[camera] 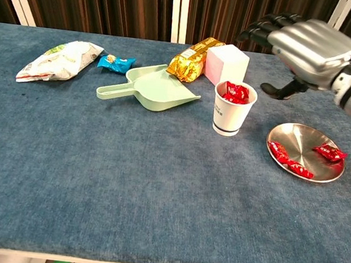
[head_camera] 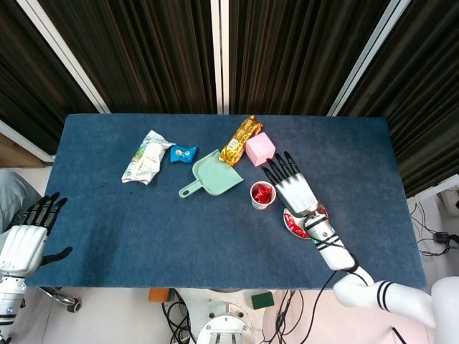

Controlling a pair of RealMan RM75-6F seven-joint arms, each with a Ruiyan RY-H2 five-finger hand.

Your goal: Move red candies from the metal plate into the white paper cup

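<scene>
Blue carpet-like cloth covers the table (camera: 124,195), and dark ribbed curtains (head_camera: 143,50) with pale uprights hang behind it. Near the white paper cup (camera: 232,116) lie a mint-green dustpan (camera: 158,90), a gold foil packet (camera: 194,59) and a pink box (camera: 229,64) just behind it; a blue sweet wrapper (camera: 115,63) and a pale snack bag (camera: 53,59) lie further left. Red candies (camera: 235,92) fill the cup, and more red candies (camera: 290,158) lie on the metal plate (camera: 324,176) to its right. The right hand (camera: 305,48) hovers above and right of the cup, fingers spread, holding nothing. The left hand (head_camera: 25,236) hangs off the table's edge, fingers apart, empty.
</scene>
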